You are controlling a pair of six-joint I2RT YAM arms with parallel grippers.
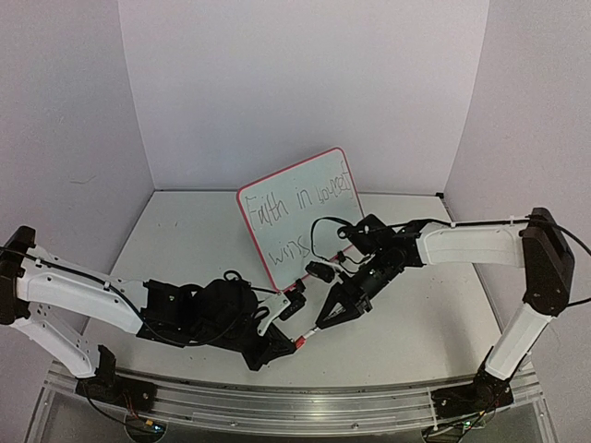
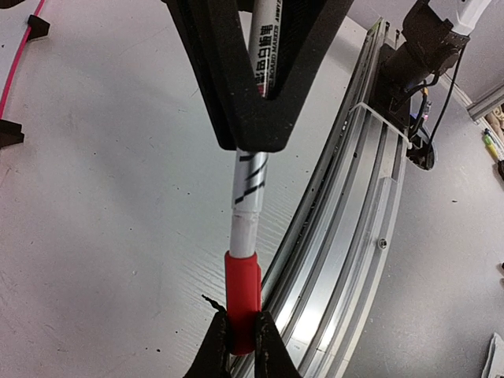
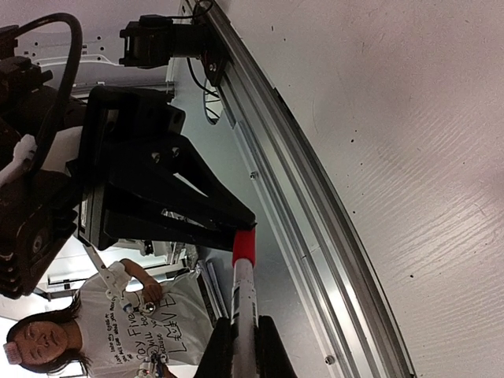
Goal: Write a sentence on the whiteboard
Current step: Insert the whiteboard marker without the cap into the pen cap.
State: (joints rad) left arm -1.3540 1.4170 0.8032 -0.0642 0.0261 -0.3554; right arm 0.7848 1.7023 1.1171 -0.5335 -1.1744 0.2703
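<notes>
Along the near edge of the desk (image 1: 185, 249) runs a curved aluminium rail (image 1: 277, 401) with both arm bases bolted to it. Just beyond the rail, near the middle of the desk, the two arms meet on one whiteboard marker (image 2: 250, 181), which is held slanted just above the surface. The left pincer (image 2: 240, 346) is closed on the marker's red cap (image 2: 242, 291), and that cap sits over the near end of the marker. The right pincer (image 3: 244, 346) is clamped around the white barrel further up, where black printed lettering shows. The two pincers face each other tip to tip along the marker. Farther back, toward the middle of the desk and nearer its far edge, the whiteboard (image 1: 295, 177) stands upright, turned at an angle, its red-pink rim rising to the right. The sentence (image 1: 301, 197) is written on it in thin dark handwriting over two lines, roughly "Faith in yourself" above "wins".
</notes>
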